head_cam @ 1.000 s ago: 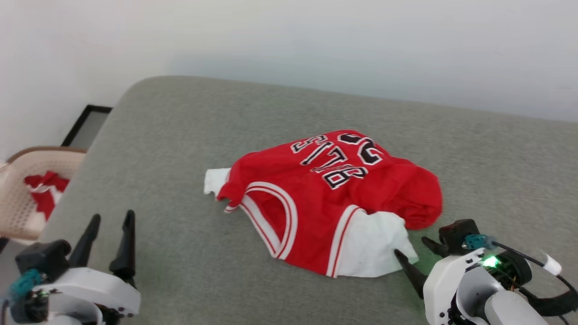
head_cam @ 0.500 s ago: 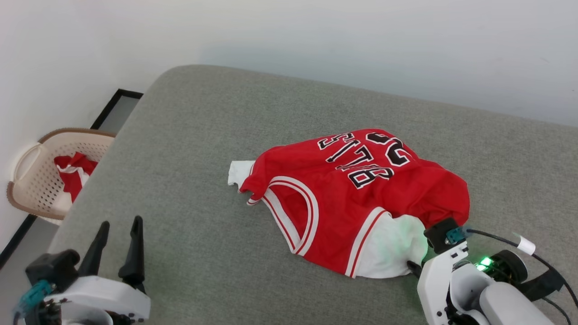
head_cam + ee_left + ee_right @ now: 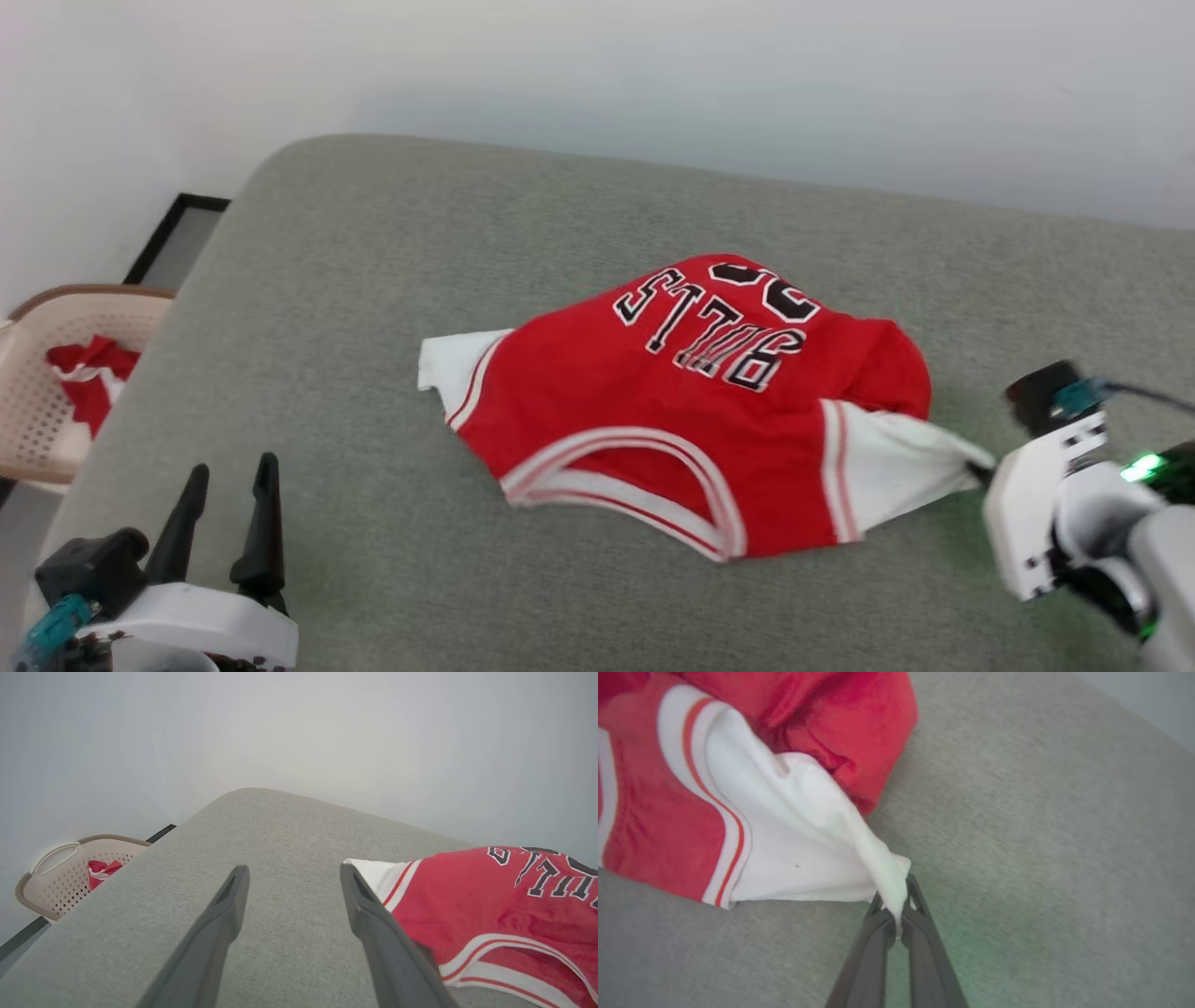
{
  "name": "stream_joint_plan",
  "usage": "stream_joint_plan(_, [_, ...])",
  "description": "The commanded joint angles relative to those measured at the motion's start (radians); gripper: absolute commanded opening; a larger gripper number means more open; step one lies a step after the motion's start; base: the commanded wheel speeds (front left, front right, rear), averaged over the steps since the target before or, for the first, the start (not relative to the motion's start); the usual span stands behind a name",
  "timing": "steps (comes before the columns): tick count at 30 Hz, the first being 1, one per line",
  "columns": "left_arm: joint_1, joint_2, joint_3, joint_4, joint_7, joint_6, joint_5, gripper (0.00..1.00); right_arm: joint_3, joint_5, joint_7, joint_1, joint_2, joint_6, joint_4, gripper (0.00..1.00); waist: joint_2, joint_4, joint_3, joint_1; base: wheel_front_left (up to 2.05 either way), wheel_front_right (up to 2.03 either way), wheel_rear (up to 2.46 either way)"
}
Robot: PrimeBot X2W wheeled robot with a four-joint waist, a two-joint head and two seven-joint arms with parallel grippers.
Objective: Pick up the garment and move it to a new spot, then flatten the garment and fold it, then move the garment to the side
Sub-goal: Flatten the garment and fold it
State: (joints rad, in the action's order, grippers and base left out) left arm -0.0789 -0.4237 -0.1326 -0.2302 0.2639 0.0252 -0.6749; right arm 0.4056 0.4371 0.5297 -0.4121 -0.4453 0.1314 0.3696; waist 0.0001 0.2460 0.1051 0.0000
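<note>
Across the middle of the grey cushion [image 3: 355, 308] you have the garment [image 3: 691, 401] lying rumpled, its white right-hand sleeve [image 3: 794, 849] pinched in your clenched right gripper [image 3: 899, 900]. Your left gripper [image 3: 229, 485] hovers with fingers spread near the front-left corner, well apart from it, and a beige basket [image 3: 28, 420] holding a red-and-white cloth [image 3: 89, 378] stands off the cushion's left edge. The garment's long axis runs left to right, neckline toward the robot.

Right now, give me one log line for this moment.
right tool: shut on jersey sleeve | left tool: open, empty | jersey: rumpled on cushion
</note>
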Motion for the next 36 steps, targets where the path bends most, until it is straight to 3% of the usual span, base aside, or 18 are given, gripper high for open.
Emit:
stream_joint_plan(1, [0.001,0.003,0.006,0.0,0.0,-0.007,0.011,1.0,-0.018,0.006,0.013,-0.011,-0.023,-0.001,-0.011,0.0,-0.0001,-0.026,0.013,0.0,0.0,0.0,0.0])
stream_joint_plan(13, [-0.024,-0.004,0.01,-0.019,0.0,-0.026,0.028,1.0,-0.136,0.001,0.094,0.02,-0.17,-0.001,-0.048,0.0,-0.0001,-0.097,0.043,0.0,0.0,0.0,0.0])
stream_joint_plan(20, [-0.039,-0.008,-0.002,-0.03,-0.004,-0.033,0.031,1.0,-0.184,-0.01,0.067,0.055,-0.127,-0.001,0.015,0.02,-0.0001,-0.113,0.054,0.0,0.0,0.0,0.0])
stream_joint_plan(23, [-0.045,-0.011,-0.006,-0.032,-0.006,-0.034,0.033,1.0,-0.183,-0.002,0.051,0.052,-0.104,-0.001,0.064,0.14,-0.0001,-0.115,0.057,0.0,0.0,0.0,0.0])
stream_joint_plan(26, [-0.051,-0.017,-0.009,-0.032,-0.008,-0.035,0.038,1.0,-0.173,0.004,0.031,0.038,-0.086,-0.001,0.113,0.4,-0.0001,-0.116,0.056,0.0,0.0,0.0,0.0])
stream_joint_plan(27, [-0.051,-0.02,-0.01,-0.032,-0.009,-0.033,0.039,1.0,-0.165,0.005,0.027,0.035,-0.081,-0.001,0.125,0.53,-0.0001,-0.118,0.053,0.0,0.0,0.0,0.0])
stream_joint_plan(28, [-0.05,-0.023,-0.01,-0.032,-0.009,-0.03,0.04,1.0,-0.158,0.01,0.026,0.031,-0.075,-0.001,0.136,0.81,-0.0001,-0.121,0.05,0.0,0.0,0.0,0.0])
stream_joint_plan(29, [-0.046,-0.026,-0.009,-0.03,-0.01,-0.027,0.04,1.0,-0.151,0.017,0.026,0.027,-0.073,-0.001,0.143,1.0,-0.0001,-0.124,0.045,0.0,0.0,0.0,0.0])
stream_joint_plan(36, [-0.018,-0.053,-0.01,0.0,-0.032,-0.019,0.043,1.0,-0.123,0.053,0.033,0.021,-0.094,-0.001,0.128,1.0,-0.0001,-0.156,0.0,0.0,0.0,0.0,0.0])
